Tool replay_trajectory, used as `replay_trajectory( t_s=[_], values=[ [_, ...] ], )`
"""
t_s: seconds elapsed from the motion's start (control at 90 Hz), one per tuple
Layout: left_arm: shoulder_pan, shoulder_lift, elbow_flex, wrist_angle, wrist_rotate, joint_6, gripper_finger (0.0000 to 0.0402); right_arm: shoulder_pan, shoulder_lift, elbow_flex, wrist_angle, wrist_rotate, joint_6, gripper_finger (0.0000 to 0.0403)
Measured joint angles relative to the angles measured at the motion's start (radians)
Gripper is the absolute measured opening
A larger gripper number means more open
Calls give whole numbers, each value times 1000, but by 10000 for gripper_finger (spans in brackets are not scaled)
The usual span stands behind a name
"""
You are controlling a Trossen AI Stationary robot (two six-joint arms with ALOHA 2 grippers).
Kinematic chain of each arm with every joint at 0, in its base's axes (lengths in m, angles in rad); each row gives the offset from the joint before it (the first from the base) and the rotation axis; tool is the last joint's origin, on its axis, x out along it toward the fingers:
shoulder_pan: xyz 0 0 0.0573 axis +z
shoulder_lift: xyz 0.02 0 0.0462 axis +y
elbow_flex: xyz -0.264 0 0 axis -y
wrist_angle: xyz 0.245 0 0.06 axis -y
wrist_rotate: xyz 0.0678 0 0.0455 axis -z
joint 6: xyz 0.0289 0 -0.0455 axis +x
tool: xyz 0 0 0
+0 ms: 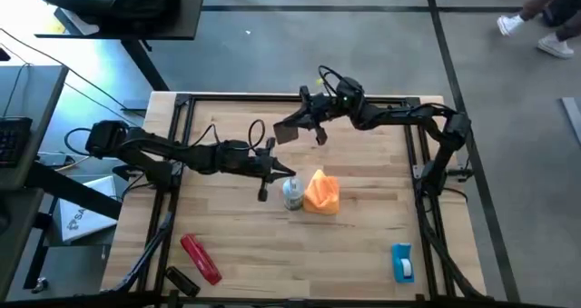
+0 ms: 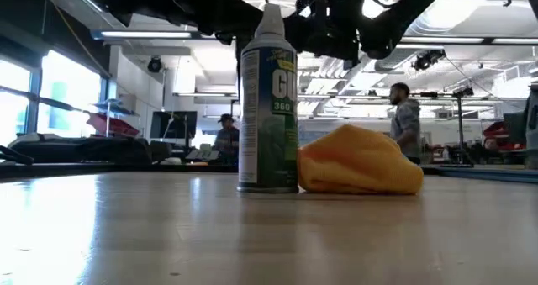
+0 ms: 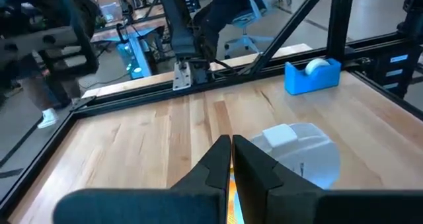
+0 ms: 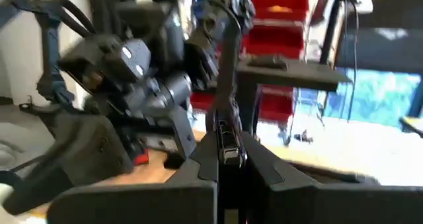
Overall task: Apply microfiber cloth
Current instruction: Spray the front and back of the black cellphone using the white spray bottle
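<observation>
The orange microfiber cloth (image 1: 321, 192) (image 2: 360, 160) lies bunched on the wooden table, beside a white-capped spray can (image 1: 292, 194) (image 2: 269, 100) that stands upright on its base. My left gripper (image 1: 283, 172) (image 3: 232, 151) hovers shut just left of and above the can's top (image 3: 297, 148). A strip of orange shows below its fingers. My right gripper (image 1: 307, 126) (image 4: 228, 154) is raised over the table's far middle, shut on a thin black flat phone (image 1: 289, 128). My right gripper pinches the black phone between its two fingers, by the end nearest the wrist (image 4: 229, 135). In the right wrist view the phone shows edge-on and runs on past the fingertips. It is lifted clear of the table.
A red oblong tool (image 1: 200, 258) and a small black thing (image 1: 182, 279) lie at the near left. A blue tape dispenser (image 1: 402, 263) (image 3: 312, 75) sits at the near right. Black frame rails (image 1: 182, 117) border the table. People stand in the room beyond.
</observation>
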Motion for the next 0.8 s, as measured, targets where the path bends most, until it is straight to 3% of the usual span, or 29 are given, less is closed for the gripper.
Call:
replay_trajectory(
  t_s=[0.267,0.6,0.8],
  values=[
    [6,0,-1,0,-2,-8,0,0,-2,38,81,-104,136,1],
    [6,1,-1,0,-2,-8,0,-17,-60,43,79,-10,160,1],
    [6,2,-2,6,-2,-8,0,-32,-127,45,-159,-7,98,1]
  ],
)
